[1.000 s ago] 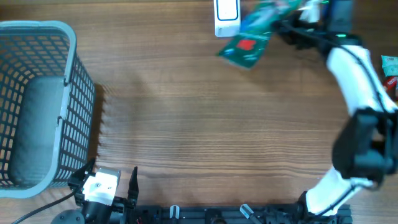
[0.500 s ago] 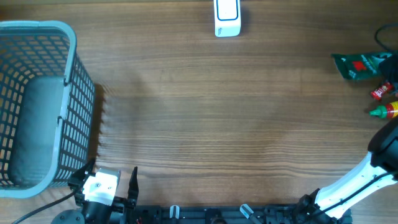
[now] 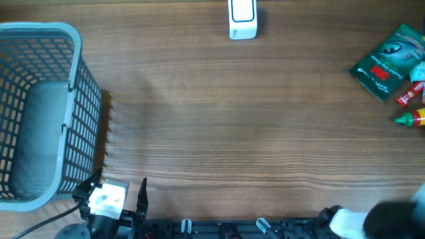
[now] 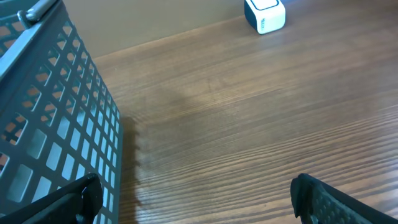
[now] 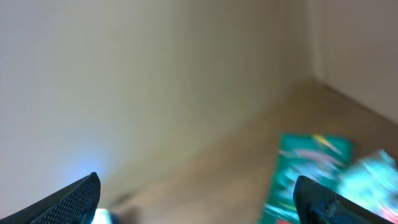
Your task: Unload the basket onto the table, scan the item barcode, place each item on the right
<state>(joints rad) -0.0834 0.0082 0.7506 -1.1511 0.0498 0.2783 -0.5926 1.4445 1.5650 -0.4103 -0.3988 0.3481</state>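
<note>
**Right gripper point(image 5: 196, 190) released; green packet point(image 3: 384, 61) flat at far right**

Left gripper is held well up at the near edge, fingers spread wide with nothing between them, beside the grey-blue plastic mesh basket point(image 3: 74, 46), whose solid grey floor shows in full. Right gripper's fingers stand equally wide, holding nothing. Its arm point(image 3: 398, 222) is a dark blur at the near right corner. Green packet lies on the wood-grain table point(image 3: 219, 133), just beside small red and yellow items point(image 3: 405, 99). White box-shaped scanner point(image 3: 242, 18) stands at the far edge, well apart.
</note>
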